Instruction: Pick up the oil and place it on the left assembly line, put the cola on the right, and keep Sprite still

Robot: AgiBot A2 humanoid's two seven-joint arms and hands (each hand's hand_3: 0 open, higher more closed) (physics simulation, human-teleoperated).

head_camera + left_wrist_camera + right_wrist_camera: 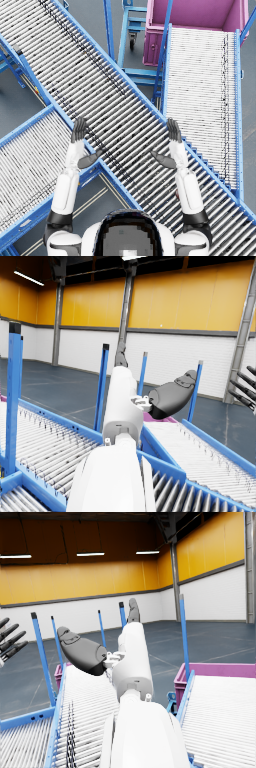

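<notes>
Head view: your left hand (79,136) is raised over the near-side rail of the central conveyor (115,100), fingers straight and apart, thumb spread, holding nothing. Your right hand (173,135) mirrors it over that conveyor's opposite rail, equally spread and empty. The left assembly line (30,155) branches from the central conveyor beside your left arm; the right assembly line (200,95) lies beyond its other rail, ending at a pink bin (200,15). No view lets you tell where the oil, cola or Sprite stand
</notes>
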